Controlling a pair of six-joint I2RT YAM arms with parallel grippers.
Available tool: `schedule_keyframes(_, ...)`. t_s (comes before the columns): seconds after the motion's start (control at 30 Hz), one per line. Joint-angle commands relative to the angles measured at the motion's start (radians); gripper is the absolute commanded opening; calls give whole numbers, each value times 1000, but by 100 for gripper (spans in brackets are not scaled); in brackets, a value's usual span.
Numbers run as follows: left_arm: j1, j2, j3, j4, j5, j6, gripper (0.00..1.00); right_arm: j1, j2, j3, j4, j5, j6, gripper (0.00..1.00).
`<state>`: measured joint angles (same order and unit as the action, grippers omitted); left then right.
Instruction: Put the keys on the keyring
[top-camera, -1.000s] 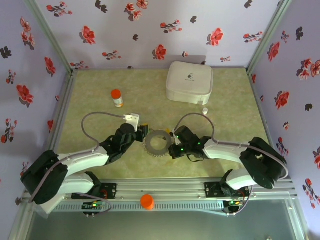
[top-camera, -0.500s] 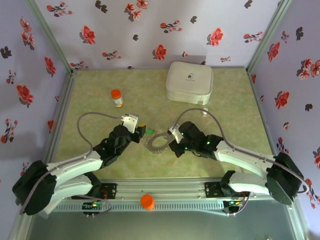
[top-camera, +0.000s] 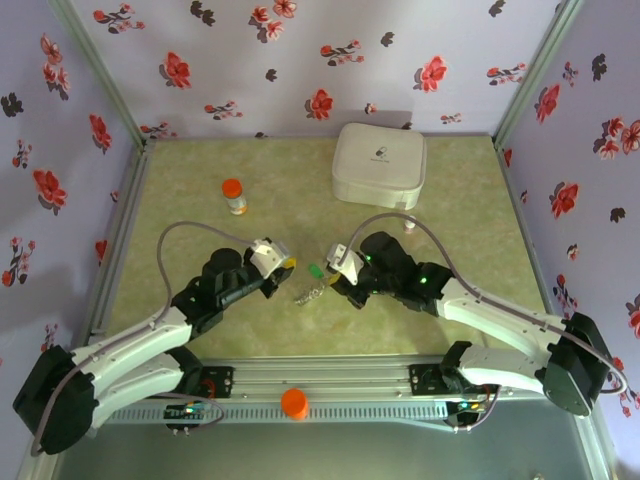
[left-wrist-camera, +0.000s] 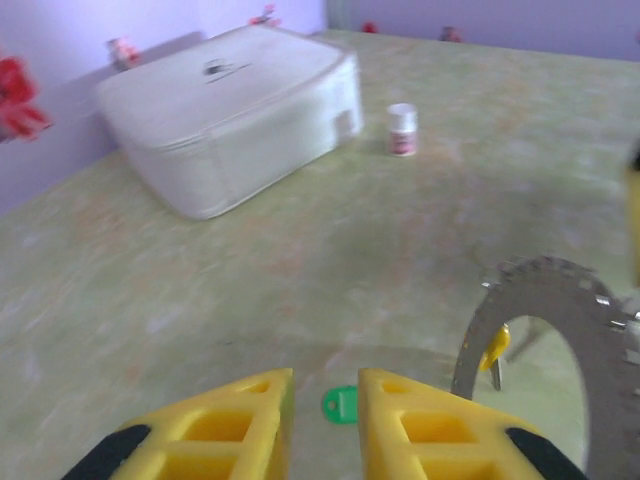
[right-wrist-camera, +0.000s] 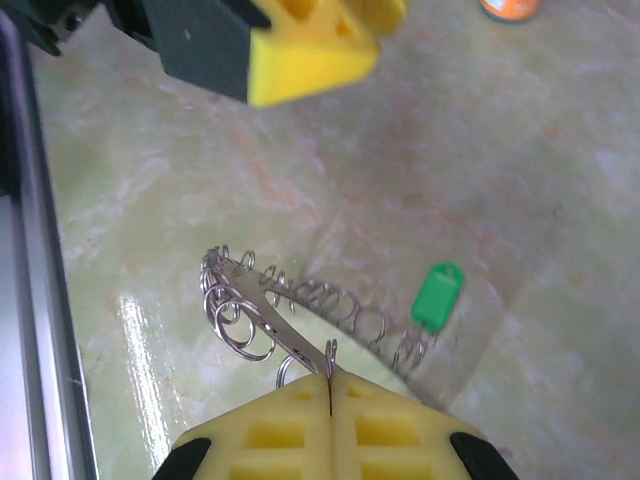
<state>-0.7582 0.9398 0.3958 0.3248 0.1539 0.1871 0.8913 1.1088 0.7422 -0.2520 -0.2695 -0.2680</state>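
Right gripper (right-wrist-camera: 330, 382) is clenched on the keyring (right-wrist-camera: 272, 322), a silver-grey flat metal ring edged with small wire loops, pinching its rim and holding it tilted above the pale green mottled table (right-wrist-camera: 150, 180); left gripper (left-wrist-camera: 325, 380) hovers just beside it, its yellow fingers a narrow gap apart with nothing between them. One small key with a green plastic head (right-wrist-camera: 437, 296) lies at the ring's edge, touching or nearly touching one of the loops (whether it is threaded on, I cannot tell); seen from the left wrist, a small yellow-headed key (left-wrist-camera: 497, 345) seems to hang inside the ring's opening, so one key may already be on. By my reading the job is at an early stage; the ring is secured and presented, at most a key or two is on it, and any others have yet to be picked up and hooked through the loops, the green one being the nearest candidate for the free gripper.
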Motion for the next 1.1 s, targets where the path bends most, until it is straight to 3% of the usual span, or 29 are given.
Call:
schedule_keyframes(0.0, 7, -16, 35, -20, 182, 151, 23, 7, -17, 45, 27, -86, -116, 0)
schedule_keyframes(0.2, 3, 19, 47, 19, 353, 178, 22, 11, -20, 63, -4, -125, -195, 0)
schedule_keyframes(0.47, -10, 81, 54, 40, 490, 182, 20, 21, -23, 62, 15, -129, -206, 0)
schedule_keyframes(0.83, -19, 147, 57, 79, 518, 169, 23, 43, -17, 57, 48, -129, -205, 0)
schedule_keyframes(1.07, -23, 172, 63, 95, 518, 161, 15, 58, 1, 54, 70, -123, -201, 0)
